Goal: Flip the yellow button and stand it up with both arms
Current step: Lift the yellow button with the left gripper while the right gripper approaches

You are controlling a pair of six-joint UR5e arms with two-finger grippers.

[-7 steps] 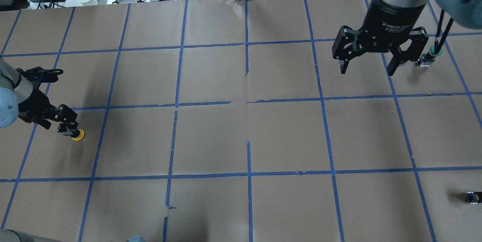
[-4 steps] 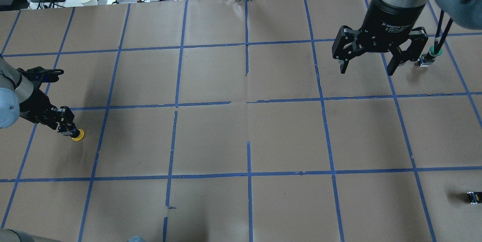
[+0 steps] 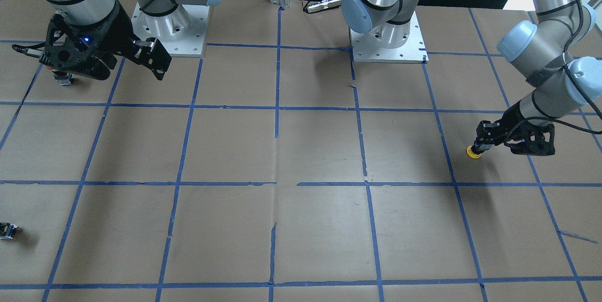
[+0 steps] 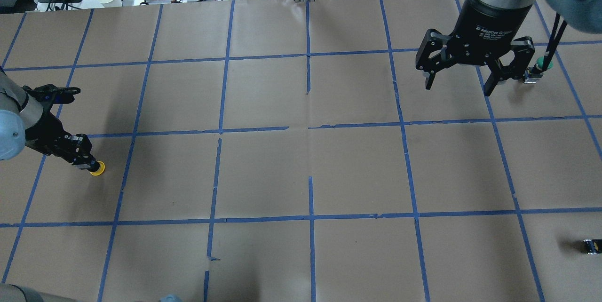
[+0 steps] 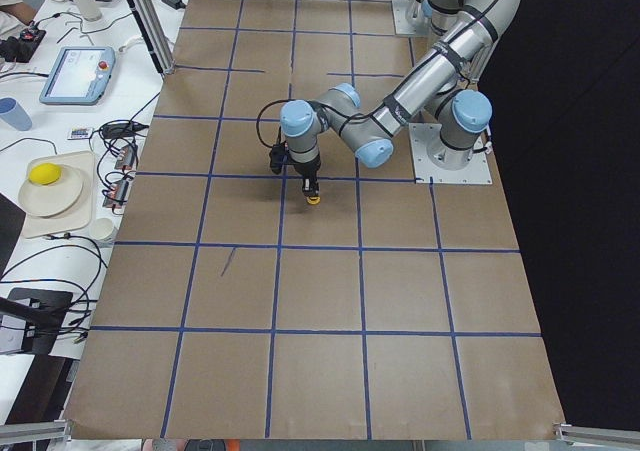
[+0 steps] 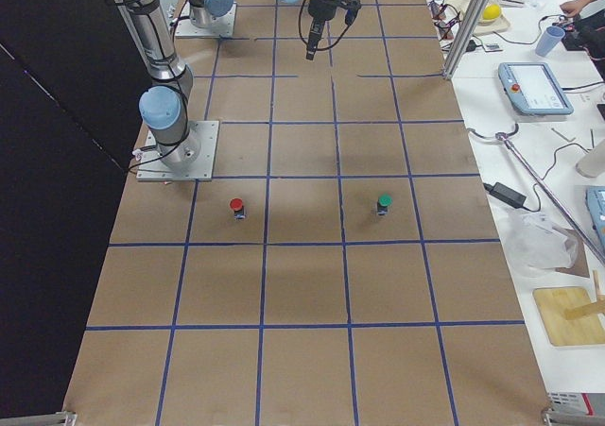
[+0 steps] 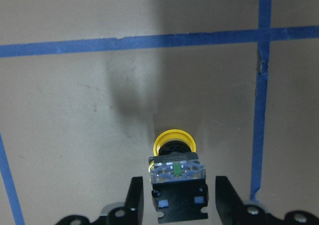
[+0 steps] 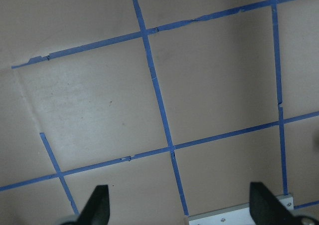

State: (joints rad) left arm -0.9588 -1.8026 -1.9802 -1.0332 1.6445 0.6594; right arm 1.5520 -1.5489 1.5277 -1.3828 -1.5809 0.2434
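Note:
The yellow button (image 7: 174, 162) lies on its side on the brown paper, yellow cap pointing away from my left gripper. It also shows in the overhead view (image 4: 97, 169) and the front-facing view (image 3: 472, 152). My left gripper (image 7: 179, 197) is low over it, one finger on each side of the black-and-grey body. A thin gap shows on each side. It also shows in the overhead view (image 4: 84, 158). My right gripper (image 4: 458, 83) hangs open and empty, high above the far right of the table.
A green-capped button (image 4: 541, 64) stands just past the right gripper; the right side view shows it (image 6: 384, 202) beside a red-capped button (image 6: 236, 205). A tiny dark block with a yellow spot (image 4: 590, 245) lies at the near right edge. Blue tape lines grid the paper.
The left gripper's fingers have closed in around the yellow button's body. The button has not moved. The right gripper has barely shifted.

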